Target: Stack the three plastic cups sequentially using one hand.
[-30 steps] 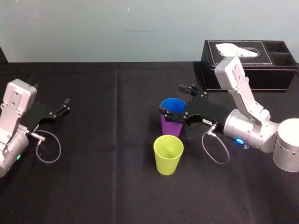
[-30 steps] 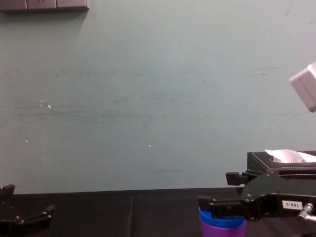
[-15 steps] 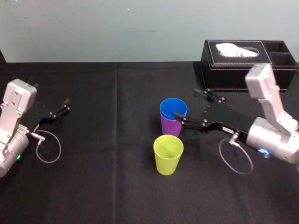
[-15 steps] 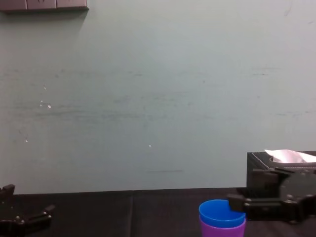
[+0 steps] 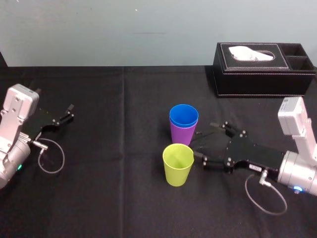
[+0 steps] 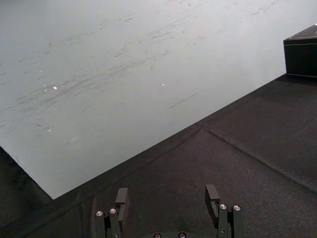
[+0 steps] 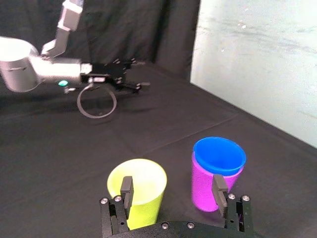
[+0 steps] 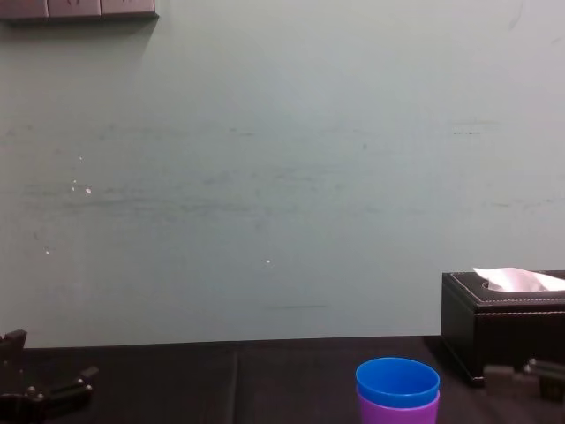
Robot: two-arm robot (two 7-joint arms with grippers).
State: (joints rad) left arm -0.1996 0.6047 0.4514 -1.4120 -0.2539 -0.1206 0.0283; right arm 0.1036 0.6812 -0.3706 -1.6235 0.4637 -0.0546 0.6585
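Note:
The blue cup (image 5: 184, 115) sits nested inside the purple cup (image 5: 181, 135) at the table's middle. The yellow-green cup (image 5: 178, 164) stands alone just in front of them. My right gripper (image 5: 207, 144) hovers low to the right of both, open and holding nothing. In the right wrist view its fingers (image 7: 127, 191) point at the gap between the yellow-green cup (image 7: 136, 190) and the blue cup (image 7: 219, 155) in the purple cup (image 7: 203, 190). In the chest view the blue cup (image 8: 397, 382) tops the purple cup (image 8: 397, 412). My left gripper (image 5: 69, 112) rests open at the far left.
A black tissue box (image 5: 264, 69) stands at the back right, behind the right arm. The black cloth-covered table (image 5: 114, 198) has free room in front of and left of the cups. A wall runs behind the table's far edge.
My right gripper has left the blue cup nested in the purple one, then drawn back to the right and nearer, down beside the yellow-green cup. The left arm has stayed still.

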